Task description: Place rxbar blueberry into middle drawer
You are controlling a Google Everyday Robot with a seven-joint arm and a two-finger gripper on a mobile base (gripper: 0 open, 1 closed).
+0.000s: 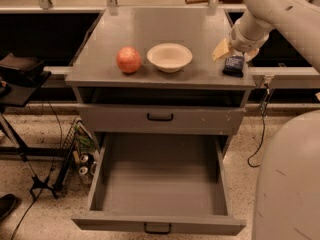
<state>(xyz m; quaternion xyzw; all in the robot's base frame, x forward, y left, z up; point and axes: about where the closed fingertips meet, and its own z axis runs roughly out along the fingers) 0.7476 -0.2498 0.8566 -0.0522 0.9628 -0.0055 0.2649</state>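
Note:
The rxbar blueberry [233, 65], a small dark blue wrapper, lies on the grey cabinet top [150, 29] near its right front corner. My gripper [235, 51] is at the end of the white arm, right over the bar's far end. The middle drawer [160, 224] is pulled wide open below, with a small black handle on its front; its inside shows nothing in it.
A red-orange apple [128, 59] and a white bowl [169, 57] stand on the top, left of the bar. The shallower drawer [160, 117] above is closed. My white base [290, 184] fills the lower right. A black stand and cables [30, 134] are on the left.

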